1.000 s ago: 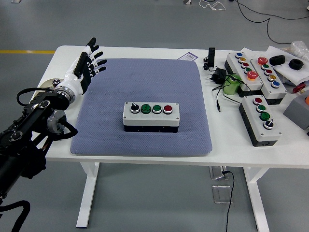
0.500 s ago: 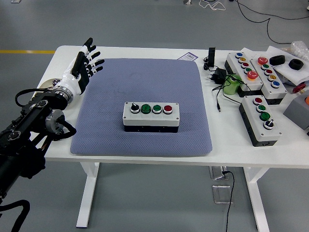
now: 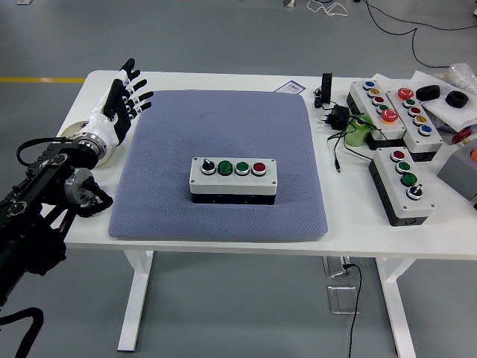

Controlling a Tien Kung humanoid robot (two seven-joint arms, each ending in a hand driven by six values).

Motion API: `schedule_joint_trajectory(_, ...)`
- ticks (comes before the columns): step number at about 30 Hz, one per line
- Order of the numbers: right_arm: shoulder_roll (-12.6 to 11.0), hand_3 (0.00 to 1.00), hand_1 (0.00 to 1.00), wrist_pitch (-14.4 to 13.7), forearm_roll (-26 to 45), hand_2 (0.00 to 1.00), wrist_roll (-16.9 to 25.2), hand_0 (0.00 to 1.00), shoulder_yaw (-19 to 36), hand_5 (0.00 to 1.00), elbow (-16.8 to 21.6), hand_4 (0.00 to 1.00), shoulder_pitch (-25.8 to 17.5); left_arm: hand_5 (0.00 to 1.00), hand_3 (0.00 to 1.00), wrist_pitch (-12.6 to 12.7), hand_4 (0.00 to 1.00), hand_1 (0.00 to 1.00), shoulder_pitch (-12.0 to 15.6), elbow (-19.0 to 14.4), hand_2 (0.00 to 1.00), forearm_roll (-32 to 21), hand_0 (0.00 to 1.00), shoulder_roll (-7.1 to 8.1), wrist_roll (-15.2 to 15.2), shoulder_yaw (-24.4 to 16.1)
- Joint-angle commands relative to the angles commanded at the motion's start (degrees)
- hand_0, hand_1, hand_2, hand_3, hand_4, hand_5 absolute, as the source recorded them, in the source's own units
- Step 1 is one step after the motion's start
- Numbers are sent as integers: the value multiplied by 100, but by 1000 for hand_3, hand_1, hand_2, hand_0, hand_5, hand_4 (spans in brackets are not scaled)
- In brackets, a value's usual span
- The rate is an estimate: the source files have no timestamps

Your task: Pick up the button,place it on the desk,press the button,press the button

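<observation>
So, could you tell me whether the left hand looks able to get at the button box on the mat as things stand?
Probably yes. The left hand hovers open over the mat's far left corner, and nothing lies between it and the button box at the mat's middle.

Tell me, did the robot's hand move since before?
Yes. The left hand slid left and a little farther back: before it hung over the blue mat's left edge, now only its fingertips are over that edge, its palm over the white table.

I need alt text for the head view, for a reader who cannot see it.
A grey button box with four controls sits on a blue mat on a white table. The robot's left hand hovers open at the mat's far-left corner; more button boxes lie right.
</observation>
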Motion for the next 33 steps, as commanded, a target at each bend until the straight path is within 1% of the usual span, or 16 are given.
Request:
schedule_joint_trajectory(8, 0, 634, 560, 1, 5, 587, 2, 651, -5, 253, 0, 246, -4, 998, 992, -62, 757, 911, -3, 56, 970, -11, 885, 57, -36, -131)
schedule_joint_trajectory(9, 0, 634, 560, 1, 3, 587, 2, 651, -5, 253, 0, 245, -7, 998, 979, -77, 754, 907, 0, 57, 962, -16, 884, 61, -41, -146)
schedule_joint_trajectory(12, 0, 634, 560, 0, 8, 587, 0, 651, -12, 253, 0, 245, -11, 998, 979, -126, 754, 907, 21, 54, 962, -71, 884, 76, -103, -187)
schedule_joint_trajectory(18, 2, 634, 560, -4, 38, 587, 0, 650, -47, 253, 0, 245, -26, 998, 963, -71, 752, 905, 102, -45, 961, -77, 883, 104, -197, -258)
schedule_joint_trajectory(24, 3, 634, 560, -9, 50, 587, -2, 650, -61, 254, 0, 245, -45, 998, 951, -53, 740, 907, 256, -336, 959, 70, 884, 175, -177, -432)
schedule_joint_trajectory(27, 2, 634, 560, -19, 120, 587, 11, 651, -107, 254, 0, 245, -57, 998, 950, -30, 740, 907, 347, -557, 959, 138, 883, 249, -162, -550)
schedule_joint_trajectory(33, -27, 634, 560, -30, 611, 588, 128, 650, -496, 254, 0, 245, -116, 998, 953, 14, 739, 907, 522, -1023, 960, 254, 882, 352, -113, -766)
